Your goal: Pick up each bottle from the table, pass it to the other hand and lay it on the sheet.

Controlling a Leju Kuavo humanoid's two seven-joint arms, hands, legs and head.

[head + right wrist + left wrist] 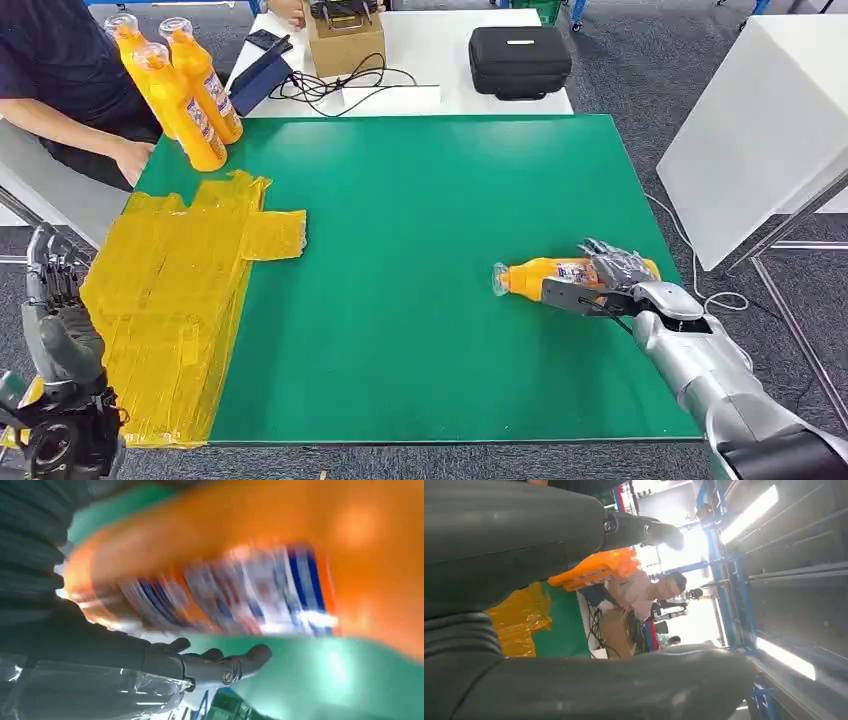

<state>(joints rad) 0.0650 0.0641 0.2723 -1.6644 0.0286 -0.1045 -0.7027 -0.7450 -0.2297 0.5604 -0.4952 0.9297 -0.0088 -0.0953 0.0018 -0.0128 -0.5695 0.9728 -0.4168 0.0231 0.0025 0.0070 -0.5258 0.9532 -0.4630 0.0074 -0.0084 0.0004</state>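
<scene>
While a green mat (420,280) covers the table in the head view, an orange bottle (545,277) lies on its side near the mat's right edge, cap pointing left, with the right hand (605,280) wrapped around its base end, thumb below and fingers over the top. A crumpled yellow sheet (170,300) covers the mat's left part, well apart from that bottle. Three more bottles (180,85) stand upright at the far left corner, beside a seated person (70,80). Low at the left edge, the left hand (60,330) hovers off the table, fingers apart, holding nothing. From the left wrist, grey fingers (644,530) frame the distant bottles, sheet and mat. From the right wrist, the bottle's blurred label fills the picture close up, with dark fingertips (250,657) curling beneath it over the mat.
</scene>
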